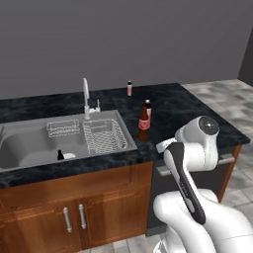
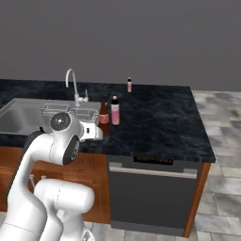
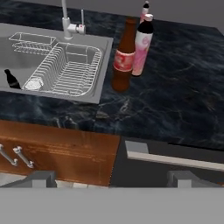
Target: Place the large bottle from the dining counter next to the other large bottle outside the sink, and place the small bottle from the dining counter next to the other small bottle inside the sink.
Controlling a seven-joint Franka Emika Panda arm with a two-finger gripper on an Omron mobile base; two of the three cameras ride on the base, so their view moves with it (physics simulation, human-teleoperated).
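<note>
At the bottom of the hand view the gripper is seen with its fingers spread wide and nothing between them, drawn back in front of the wood cabinet doors and the dark dishwasher front. Above it on the black counter, the large bottle is stood upright just right of the sink and just beside the other large bottle, which is partly hidden behind it in the left base view. The other small bottle is seen standing upright in the basin at the left edge beside the wire dish rack; the small bottle is shown clearly in the base views, upright near the counter's far edge, well apart from the pair, with the faucet behind the sink.
</note>
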